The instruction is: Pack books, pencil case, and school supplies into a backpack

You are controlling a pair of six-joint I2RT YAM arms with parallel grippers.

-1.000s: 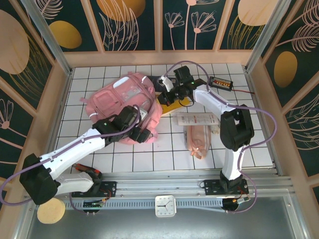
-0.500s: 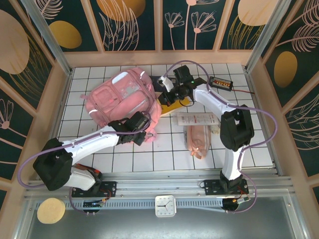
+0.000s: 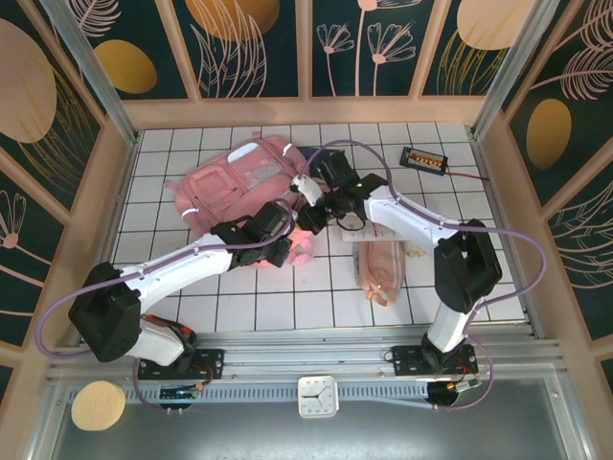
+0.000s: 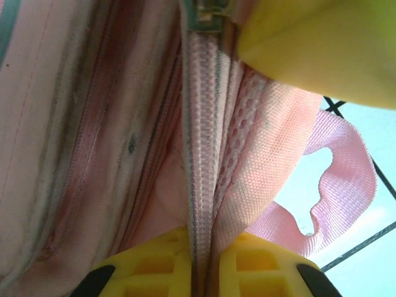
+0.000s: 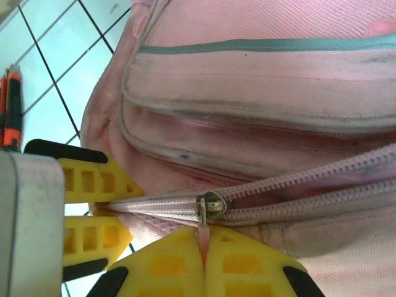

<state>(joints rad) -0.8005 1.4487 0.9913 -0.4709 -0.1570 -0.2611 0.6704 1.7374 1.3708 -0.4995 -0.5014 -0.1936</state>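
The pink backpack (image 3: pixel 230 182) lies at the back left of the tiled table. My left gripper (image 4: pixel 201 269) is shut on the backpack's zipper seam (image 4: pixel 201 185), with zipper tape pinched between its yellow fingers. My right gripper (image 5: pixel 204 266) is shut on the pink pull tab under the metal zipper slider (image 5: pixel 210 206). The left gripper's fingers (image 5: pixel 93 182) clamp the same zipper line a little to the left. From above, both grippers (image 3: pixel 287 228) (image 3: pixel 314 206) meet at the backpack's right end. The pale-pink pencil case (image 3: pixel 381 268) lies right of centre. The books are hidden.
A small black device with orange dots (image 3: pixel 423 158) and its wire sit at the back right. A loose pink strap (image 4: pixel 334 179) trails from the backpack over the white tiles. Wooden walls close in the table's left, back and right sides.
My left gripper has shut on the backpack's zipper seam after reaching right. My right gripper has moved left and nearer with the pull tab. The backpack has shifted a little to the right.
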